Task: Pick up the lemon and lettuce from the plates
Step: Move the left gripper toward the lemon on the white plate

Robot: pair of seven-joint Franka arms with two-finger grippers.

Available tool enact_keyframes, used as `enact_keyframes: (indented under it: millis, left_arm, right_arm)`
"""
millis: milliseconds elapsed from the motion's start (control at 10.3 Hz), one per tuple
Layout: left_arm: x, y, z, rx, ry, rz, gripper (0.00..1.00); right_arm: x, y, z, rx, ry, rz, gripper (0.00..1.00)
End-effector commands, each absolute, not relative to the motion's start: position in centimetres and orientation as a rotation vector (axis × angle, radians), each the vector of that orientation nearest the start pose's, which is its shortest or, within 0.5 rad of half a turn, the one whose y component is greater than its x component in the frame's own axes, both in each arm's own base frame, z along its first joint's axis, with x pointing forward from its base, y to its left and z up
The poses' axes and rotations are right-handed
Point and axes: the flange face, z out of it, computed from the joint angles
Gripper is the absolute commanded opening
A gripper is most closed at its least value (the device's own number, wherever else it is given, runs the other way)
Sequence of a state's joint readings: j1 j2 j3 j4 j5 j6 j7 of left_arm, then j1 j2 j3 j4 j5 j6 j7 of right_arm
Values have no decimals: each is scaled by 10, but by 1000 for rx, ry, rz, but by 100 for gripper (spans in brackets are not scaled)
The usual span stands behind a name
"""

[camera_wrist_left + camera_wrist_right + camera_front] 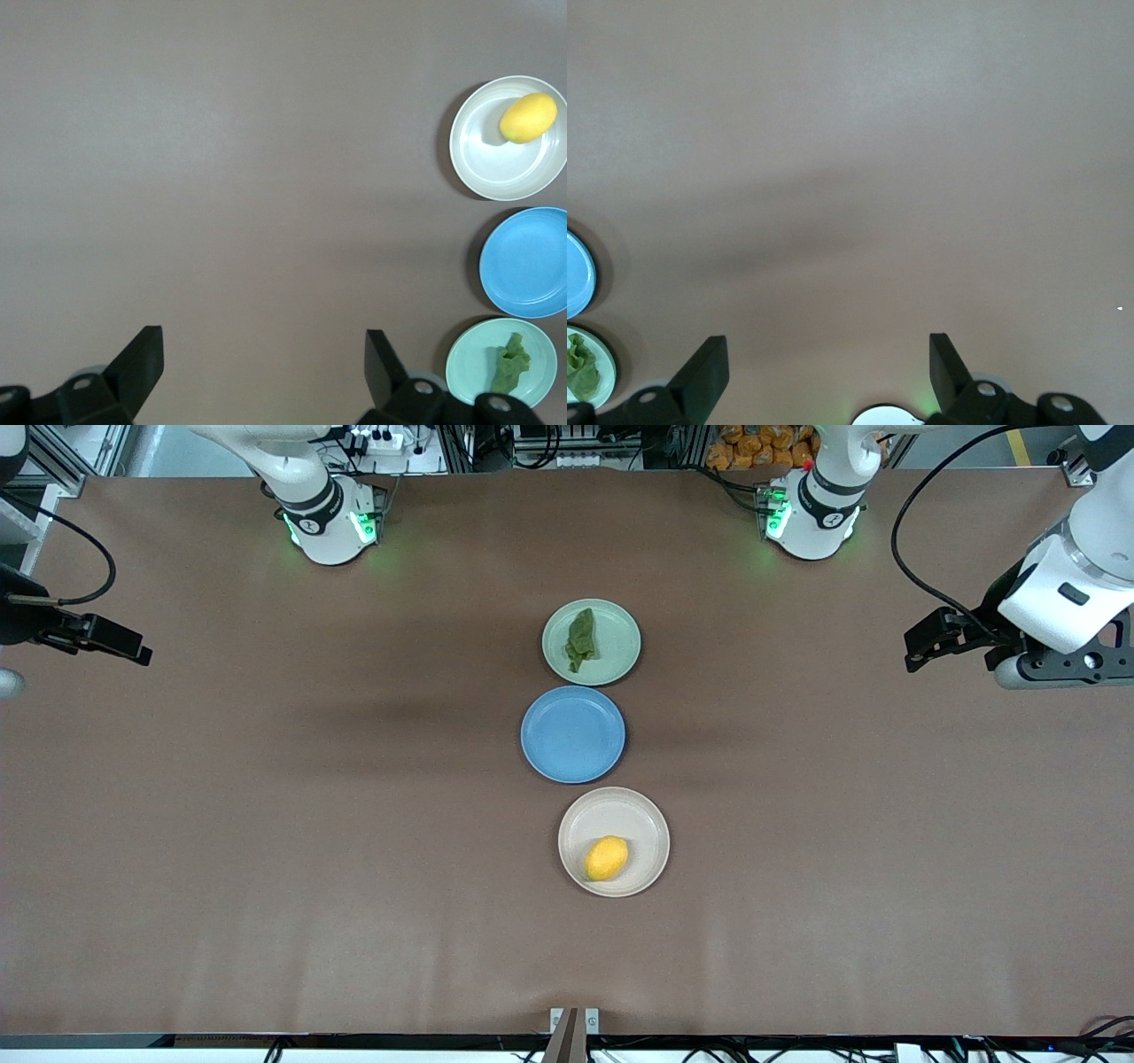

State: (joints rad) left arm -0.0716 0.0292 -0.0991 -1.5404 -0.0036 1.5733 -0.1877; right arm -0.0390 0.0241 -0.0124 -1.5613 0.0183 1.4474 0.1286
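Observation:
The lemon [607,858] lies on the beige-white plate [620,815], the plate nearest the front camera. On the pale green plate [620,642], nearest the arm bases, rests the dark green lettuce [582,638]. My left gripper [926,642] hangs open over bare table at the left arm's end, far from the plates. Its wrist view shows the lemon [528,117] and lettuce [509,363] off to one side of the empty, open gripper [263,335]. My right gripper [124,645] waits open over the right arm's end and is empty in its wrist view [826,340].
An empty blue plate [572,734] sits between the two task plates, the three forming a line down the table's middle. Brown tabletop [310,824] spreads wide on both sides. The arm bases [328,522] stand along the table's back edge.

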Motion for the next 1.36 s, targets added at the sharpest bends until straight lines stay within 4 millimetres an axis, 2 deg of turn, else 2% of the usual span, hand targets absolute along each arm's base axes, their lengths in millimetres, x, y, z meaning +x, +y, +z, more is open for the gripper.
enact_keyframes:
  millis: [0,292,682,877,1267]
  left_arm:
    - [556,-94,636,-3148,14,-62,100]
    - [559,-100,639,-3148,86,-74,100]
    - [574,-110,608,-3156,96,10,100]
    - [583,-133,580,-3153,146,74,100]
    - [604,-194,519,-3160,150,96,100]
  right_arm:
    - [548,-26,606,-3102,281,233,100]
    - [548,-27,606,-3102,284,233,100]
    - [548,-26,606,-3100,281,236,100]
    - [547,-26,606,-3101,281,245,100]
    - [545,-25,603,-3095,278,276,100]
